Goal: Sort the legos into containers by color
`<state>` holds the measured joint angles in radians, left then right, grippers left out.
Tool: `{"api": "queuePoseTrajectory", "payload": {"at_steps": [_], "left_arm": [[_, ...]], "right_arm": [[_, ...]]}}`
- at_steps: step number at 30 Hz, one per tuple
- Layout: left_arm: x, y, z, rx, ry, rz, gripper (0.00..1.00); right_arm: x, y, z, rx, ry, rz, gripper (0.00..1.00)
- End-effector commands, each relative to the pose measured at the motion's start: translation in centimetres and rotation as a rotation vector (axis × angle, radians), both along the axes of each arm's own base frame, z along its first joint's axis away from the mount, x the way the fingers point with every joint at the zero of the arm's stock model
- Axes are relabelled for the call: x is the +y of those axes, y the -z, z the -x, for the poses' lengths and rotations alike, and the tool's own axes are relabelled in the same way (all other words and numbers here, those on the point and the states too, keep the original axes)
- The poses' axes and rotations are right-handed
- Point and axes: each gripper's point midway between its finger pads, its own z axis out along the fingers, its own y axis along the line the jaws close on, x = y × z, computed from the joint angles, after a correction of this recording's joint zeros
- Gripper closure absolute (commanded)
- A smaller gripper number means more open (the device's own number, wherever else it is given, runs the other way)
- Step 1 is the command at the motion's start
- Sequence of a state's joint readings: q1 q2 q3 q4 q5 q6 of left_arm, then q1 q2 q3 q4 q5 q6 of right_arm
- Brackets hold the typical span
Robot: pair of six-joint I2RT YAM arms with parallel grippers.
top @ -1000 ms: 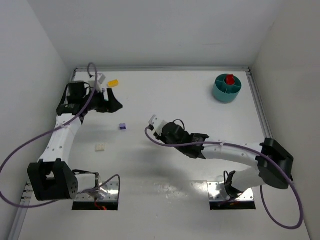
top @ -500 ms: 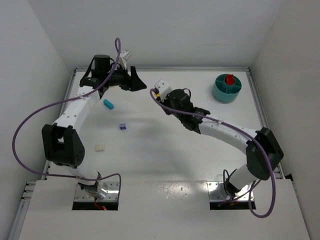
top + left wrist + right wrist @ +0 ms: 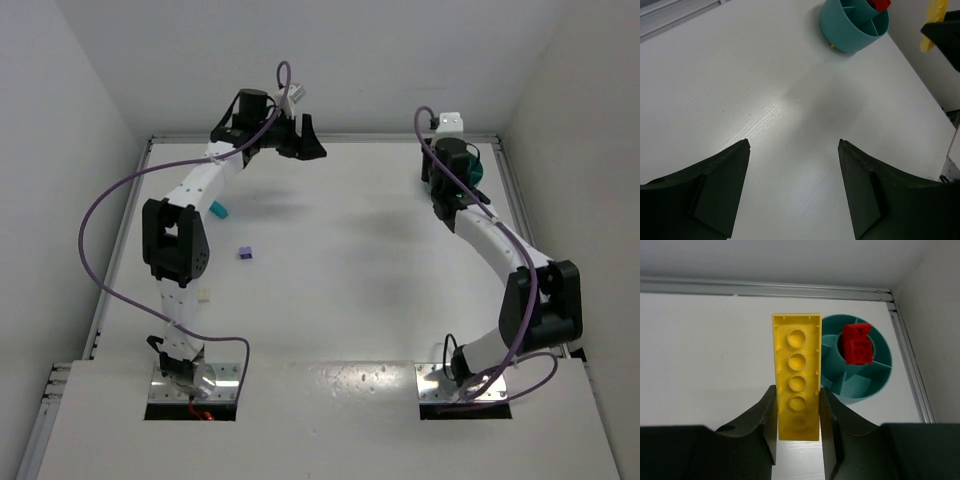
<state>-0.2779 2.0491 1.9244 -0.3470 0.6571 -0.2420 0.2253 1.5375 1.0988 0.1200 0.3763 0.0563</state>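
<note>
Right claw clamped on yellow plate, teal dish just beyond its tip

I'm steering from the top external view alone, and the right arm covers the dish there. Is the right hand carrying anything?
Observer: Yes. The right wrist view shows the right hand shut on a long yellow plate, gripped near one end.
Operator: Anything in the dish?
Observer: One red brick lies in a compartment of the teal dish; the other compartments that show look empty.
Operator: And the left hand?
Observer: The left wrist view shows the left hand open, with nothing in it.
</note>
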Motion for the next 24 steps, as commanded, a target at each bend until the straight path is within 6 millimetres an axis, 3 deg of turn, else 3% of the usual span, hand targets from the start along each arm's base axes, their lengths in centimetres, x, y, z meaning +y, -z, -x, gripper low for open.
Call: {"api": "queuePoseTrajectory", "payload": {"at_steps": [1, 6, 10, 14, 16, 17, 20, 21, 24], "left_arm": [[0.0, -2.5, -0.9, -0.051, -0.011, 0.039, 0.23], [0.1, -2.5, -1.1, -0.046, -0.034, 0.035, 0.21], [0.4, -1.9, -1.3, -0.039, -0.053, 0.024, 0.20], [0.5, -1.7, -1.3, -0.046, -0.046, 0.008, 0.20], [0.6, -1.6, -1.4, -0.055, -0.050, -0.001, 0.19], [0.6, -1.2, -1.3, -0.047, -0.050, -0.004, 0.19], [0.7, -1.2, -1.4, -0.055, -0.046, -0.010, 0.19], [1.1, -0.6, -1.7, -0.045, -0.055, -0.013, 0.19], [1.6, -0.1, -2.1, -0.036, -0.064, -0.016, 0.19]], "right_arm": [[-2.4, -4.0, 0.4, -0.186, 0.115, -0.139, 1.00], [-6.2, -2.7, 1.1, -0.253, 0.229, -0.202, 1.00], [-9.3, -0.3, 0.9, -0.244, 0.319, -0.314, 1.00], [-9.9, 0.7, -0.4, -0.192, 0.237, -0.395, 1.00], [-10.0, 0.0, -1.0, -0.213, 0.186, -0.415, 1.00], [-9.9, 1.0, -1.4, -0.184, 0.134, -0.425, 1.00], [-9.7, 1.1, -2.4, -0.167, 0.037, -0.462, 1.00], [-9.8, 2.4, -2.7, -0.142, 0.025, -0.474, 1.00], [-10.2, 1.8, -3.7, -0.187, -0.038, -0.471, 1.00]]}}
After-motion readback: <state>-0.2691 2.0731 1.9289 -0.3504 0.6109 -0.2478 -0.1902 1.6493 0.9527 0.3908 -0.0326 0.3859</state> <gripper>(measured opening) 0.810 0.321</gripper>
